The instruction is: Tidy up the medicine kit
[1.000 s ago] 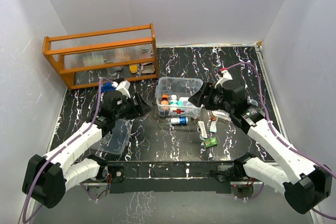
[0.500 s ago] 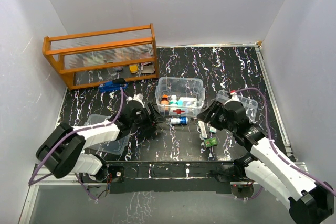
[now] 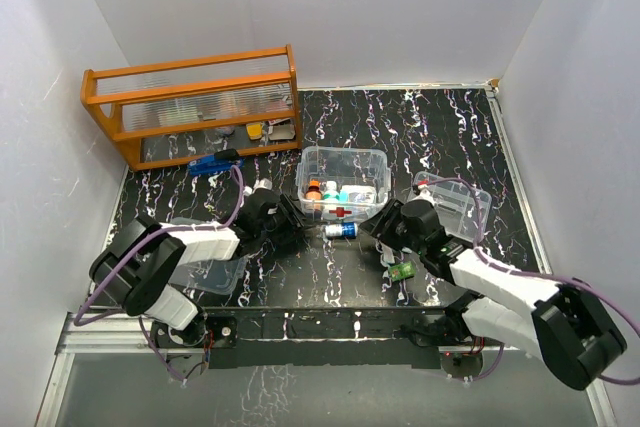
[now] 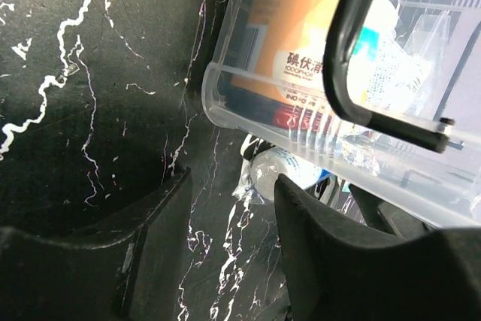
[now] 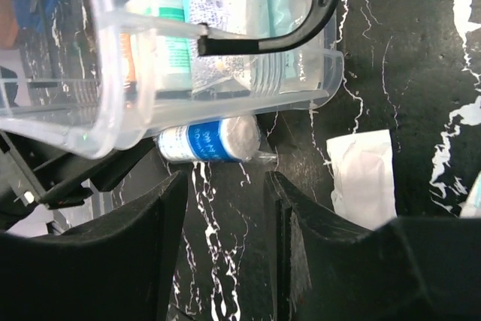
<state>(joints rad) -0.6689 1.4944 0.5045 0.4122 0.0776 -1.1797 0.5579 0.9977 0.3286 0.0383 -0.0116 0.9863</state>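
The medicine kit (image 3: 340,182), a clear box with a red cross, stands mid-table and holds bottles and packets. It fills the top of the left wrist view (image 4: 248,103) and of the right wrist view (image 5: 90,125). A blue-and-white bottle (image 3: 341,230) lies on the table against its front wall. My left gripper (image 3: 291,228) is low, just left of the bottle, open and empty. The bottle (image 4: 279,173) lies just beyond its fingertips. My right gripper (image 3: 377,228) is low, just right of the bottle (image 5: 207,139), open and empty.
A white packet (image 3: 385,246), also in the right wrist view (image 5: 364,178), and a green item (image 3: 402,270) lie front right. Clear plastic pieces lie at the left (image 3: 215,265) and right (image 3: 458,202). An orange wooden rack (image 3: 195,102) stands at the back left, with a blue item (image 3: 208,163) in front of it.
Both arms have dropped low and closed in on the bottle in front of the kit, the left from the left, the right from the right. The objects have not moved.
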